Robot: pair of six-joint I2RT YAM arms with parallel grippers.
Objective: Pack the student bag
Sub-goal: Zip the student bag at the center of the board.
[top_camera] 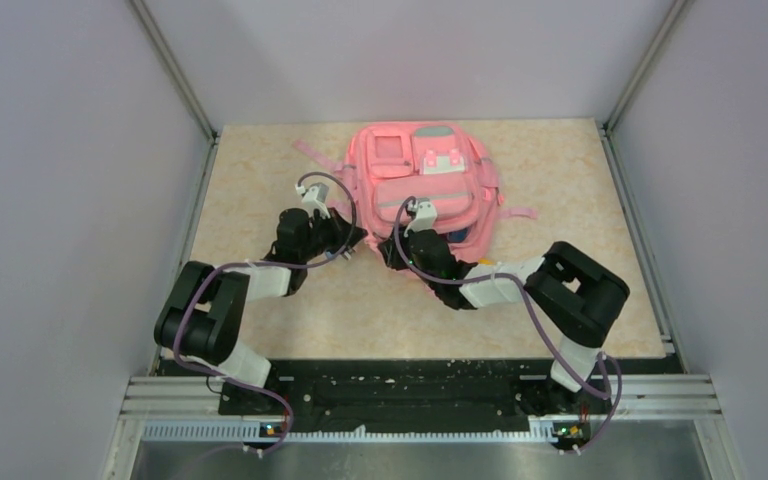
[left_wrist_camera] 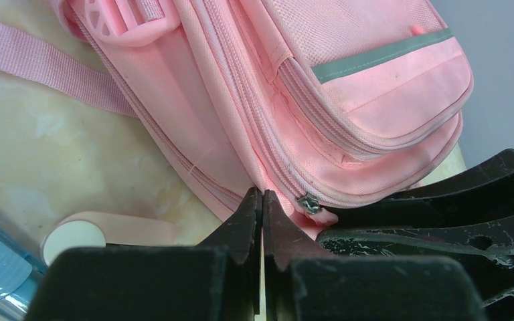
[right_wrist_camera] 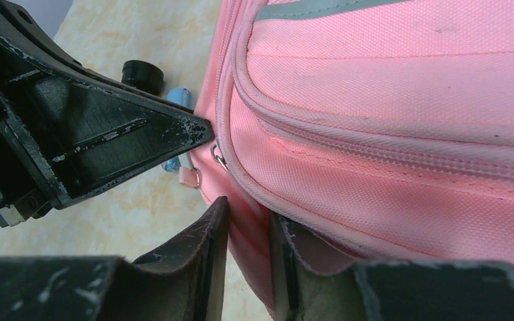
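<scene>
As large soft pink fabric backpack (top_camera: pixel 425 190) lies flat on table (top_camera: pixel 260 190), both hands pinch its near edge: left hand (left_wrist_camera: pixel 262 200) clenched on seam beside metal zip slider (left_wrist_camera: pixel 310 204), right hand (right_wrist_camera: pixel 247 212) clamping fabric fold. Risk: shallow pinches slip; opposed pulls jam zip.

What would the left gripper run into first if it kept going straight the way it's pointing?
The large soft pink fabric backpack; the left gripper, tips closed, sits right at its zipped edge, seemingly touching.
</scene>
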